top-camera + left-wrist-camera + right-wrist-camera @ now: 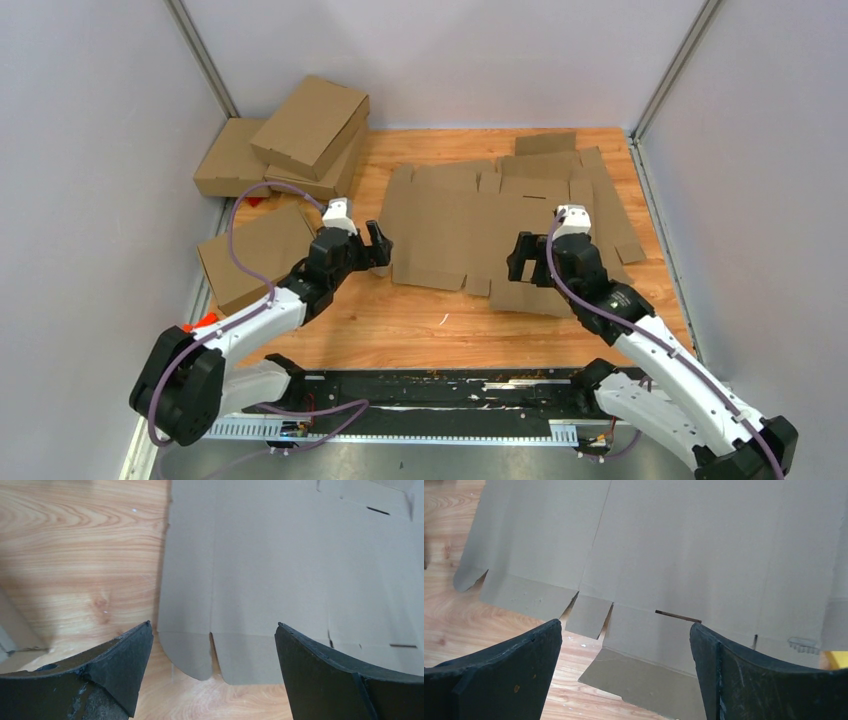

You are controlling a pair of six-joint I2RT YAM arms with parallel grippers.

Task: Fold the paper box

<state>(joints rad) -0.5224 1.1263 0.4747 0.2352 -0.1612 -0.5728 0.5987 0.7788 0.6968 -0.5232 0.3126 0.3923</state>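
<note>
Black left end effector spread wide, empty, at the flat sheet's left edge | right end effector spread wide, empty, over its near edge | paper box unfolded flat on bench, between and beyond both | folded boxes stacked beyond-left of left end effector

Bare worktop strip along the near edge of the flat paper box is free to pass. Left is crowded: stacked folded boxes in the far-left corner, another box nearer, along the left wall. Right: loose flat sheets run nearly to the right wall.
</note>
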